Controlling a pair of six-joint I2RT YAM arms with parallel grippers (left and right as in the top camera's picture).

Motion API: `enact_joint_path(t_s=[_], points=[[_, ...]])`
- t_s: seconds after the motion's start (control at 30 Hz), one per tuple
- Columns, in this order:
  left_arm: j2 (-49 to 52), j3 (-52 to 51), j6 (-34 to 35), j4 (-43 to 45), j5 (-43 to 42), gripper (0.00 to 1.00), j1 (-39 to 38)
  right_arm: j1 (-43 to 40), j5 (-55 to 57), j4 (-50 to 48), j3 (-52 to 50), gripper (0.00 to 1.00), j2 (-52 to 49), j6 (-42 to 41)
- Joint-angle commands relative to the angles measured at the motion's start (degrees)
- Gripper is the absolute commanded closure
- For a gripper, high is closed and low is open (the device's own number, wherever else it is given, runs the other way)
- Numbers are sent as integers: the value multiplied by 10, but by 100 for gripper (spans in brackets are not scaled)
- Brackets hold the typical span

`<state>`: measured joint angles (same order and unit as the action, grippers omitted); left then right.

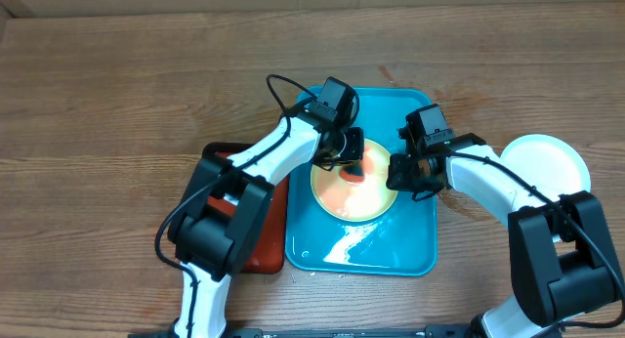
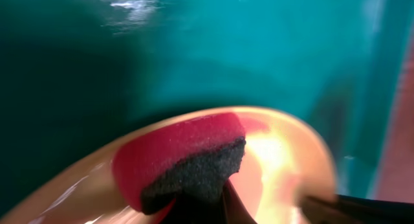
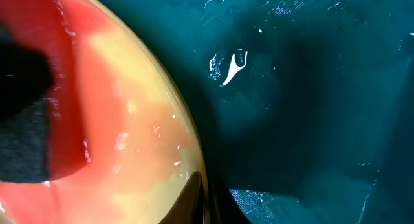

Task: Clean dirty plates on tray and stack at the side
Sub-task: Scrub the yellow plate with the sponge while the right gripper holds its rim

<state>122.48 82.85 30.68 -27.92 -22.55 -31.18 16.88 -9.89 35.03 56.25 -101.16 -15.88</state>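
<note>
A: What is made out from overhead?

B: A blue tray (image 1: 415, 245) is seen on the wooden table (image 1: 117, 84), right of the middle, its base glossy. One yellow-green plate (image 1: 366, 209) is laid flat in the tray's middle. A red sponge (image 1: 355, 171) is pressed on the far part of that plate, under the left gripper (image 1: 344, 154). The right gripper (image 1: 400, 172) is set against the plate's right rim. A white plate (image 1: 547, 162) is found on the bare table to the right, well apart from the blue tray. A red tray (image 1: 273, 235) is placed just beside the blue one on its left and is partly covered by the left arm.

A: And what is shown in the left wrist view?

B: The sponge (image 2: 174, 153), red with a dark scouring layer, is held against the plate (image 2: 284, 159). The jaws are fully closed on it, and its dark layer is seen running down to the fingers. The tray's blue base (image 2: 259, 56) is seen beyond the plate.

A: What is added by the right wrist view?

B: The plate's rim is seen pinched, with the jaws drawn almost together on it. Two dark fingers are visible against the rim at the bottom of the view. The left side is filled by the plate (image 3: 129, 120), which is tinted red beside the sponge (image 3: 22, 140). The right side is taken up by the wet tray base (image 3: 310, 120), which is dotted with droplets.
</note>
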Motion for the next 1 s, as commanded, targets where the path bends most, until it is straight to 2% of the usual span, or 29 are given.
enact_joint_path(t_s=[0.0, 0.1, 0.3, 0.53, 0.77, 0.97], points=[[57, -4, -15, 11, -143, 96, -23, 4, 8, 4, -8, 96, -18, 12], [66, -4, -15, 5, -197, 96, -23, 4, 8, 3, -8, 96, -18, 12], [55, -4, -15, -58, -211, 96, -23, 4, 8, 3, -8, 96, -18, 12], [52, 10, 23, -208, -18, 96, 16, 4, 8, 4, -8, 96, -18, 12], [52, 46, 31, -302, 212, 96, 49, 4, 9, 4, -8, 96, -18, 12], [52, 90, 23, -334, 281, 96, 42, 4, 9, 3, -8, 96, -18, 12]])
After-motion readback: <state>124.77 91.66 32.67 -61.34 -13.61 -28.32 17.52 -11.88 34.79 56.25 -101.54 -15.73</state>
